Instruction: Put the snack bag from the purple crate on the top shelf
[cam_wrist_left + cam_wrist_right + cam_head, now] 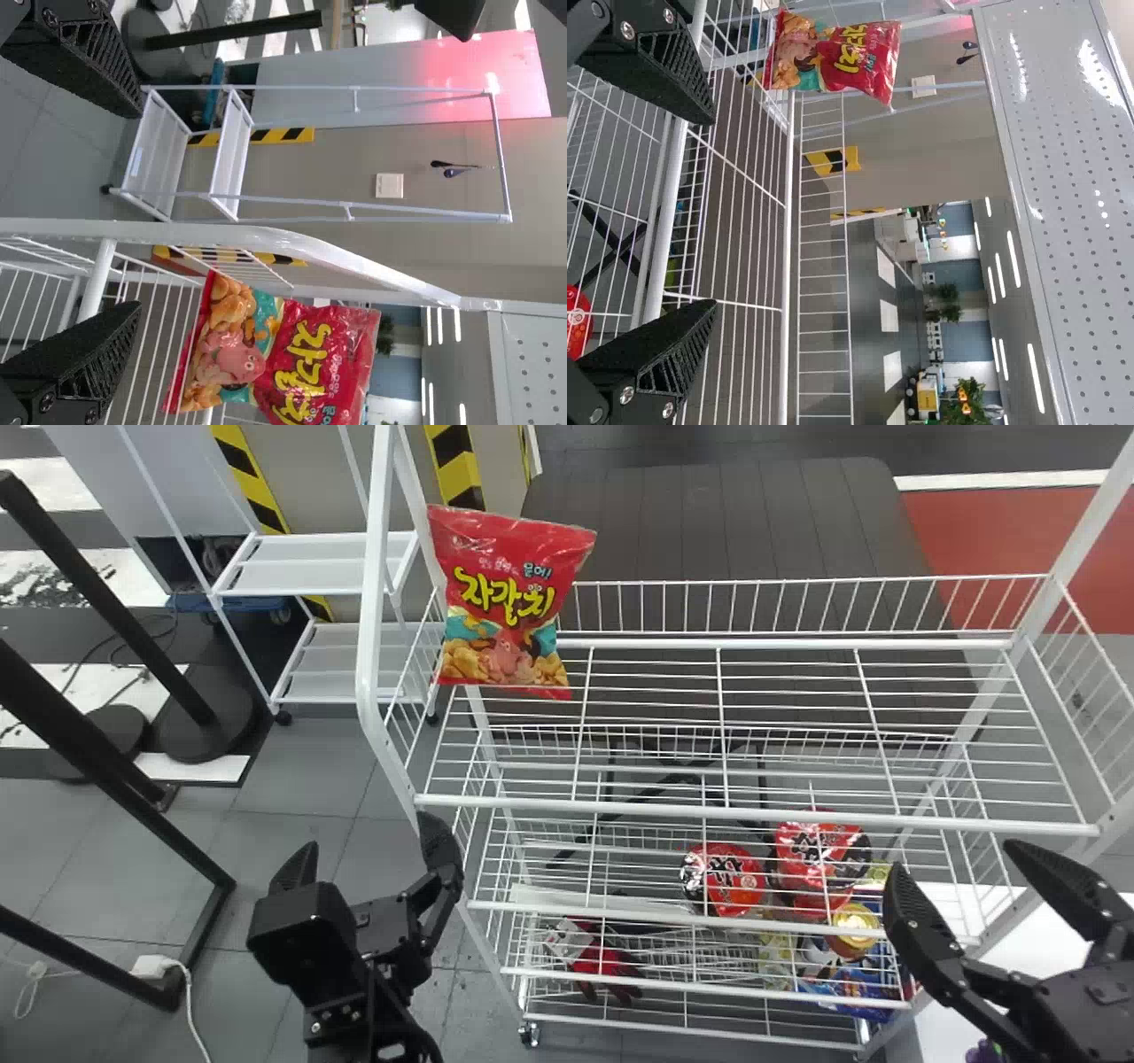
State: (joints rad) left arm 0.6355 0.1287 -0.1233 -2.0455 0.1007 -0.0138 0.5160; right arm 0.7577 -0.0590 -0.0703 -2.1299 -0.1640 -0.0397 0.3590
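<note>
A red snack bag [514, 602] stands upright at the left end of the rack's top shelf [709, 806]. My left gripper [359, 850] is open in front of the rack's left post, below and to the left of the bag. In the left wrist view, the fingers of my left gripper [102, 212] are wide apart, and the bag [283, 354] is beyond them. My right gripper [957, 877] stands open at the rack's lower right. The right wrist view has the bag [833, 55] away from my right gripper [678, 212], whose fingers are apart with nothing between them.
Lower shelves hold red cup packages [722, 879], a yellow-lidded item [853, 930] and red gloves [607, 965]. A white surface [966, 992] lies by the right arm, with a bit of something purple [983, 1052] at the bottom edge. Black stands [106, 762] are at the left.
</note>
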